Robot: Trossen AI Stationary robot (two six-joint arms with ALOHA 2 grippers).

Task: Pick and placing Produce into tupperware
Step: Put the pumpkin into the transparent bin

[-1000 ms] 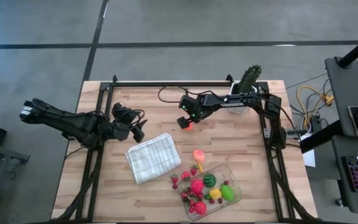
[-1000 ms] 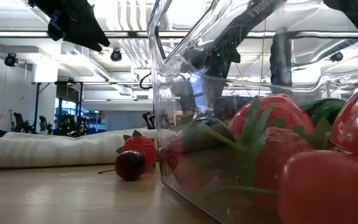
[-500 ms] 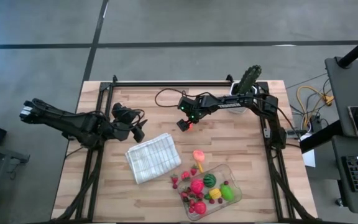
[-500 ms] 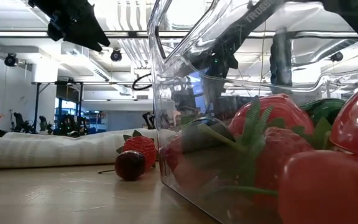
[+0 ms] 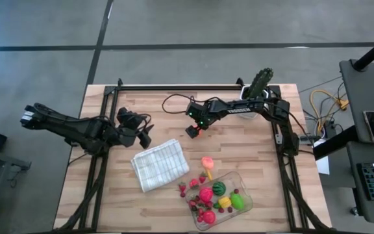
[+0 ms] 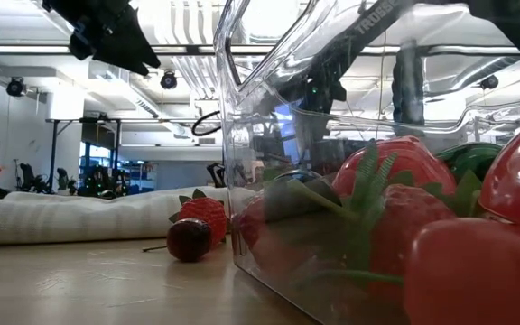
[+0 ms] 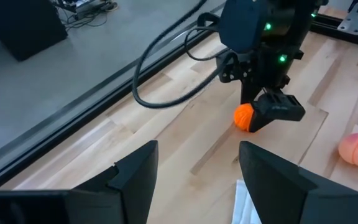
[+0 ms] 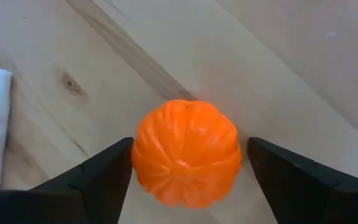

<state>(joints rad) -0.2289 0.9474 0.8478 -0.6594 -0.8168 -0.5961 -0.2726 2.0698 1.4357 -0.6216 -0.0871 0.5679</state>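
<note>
On worktop [image 5: 252, 149], near middle, little orange pumpkin [image 8: 186, 152] seen between spread jaws of right gripper [image 5: 193, 129]; not pinched yet. Pumpkin judged light, hard, round, maybe slippery; best held across fat middle, on both sides. Clear box [image 5: 229, 208] placed well apart, at front, already holding other fruit. Left gripper [image 7: 197, 177] kept waiting beside folded cloth [image 5: 159, 164], jaws half spread, nothing held.

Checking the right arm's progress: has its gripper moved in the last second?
Yes, slightly: the right gripper lowered toward the table top.
</note>
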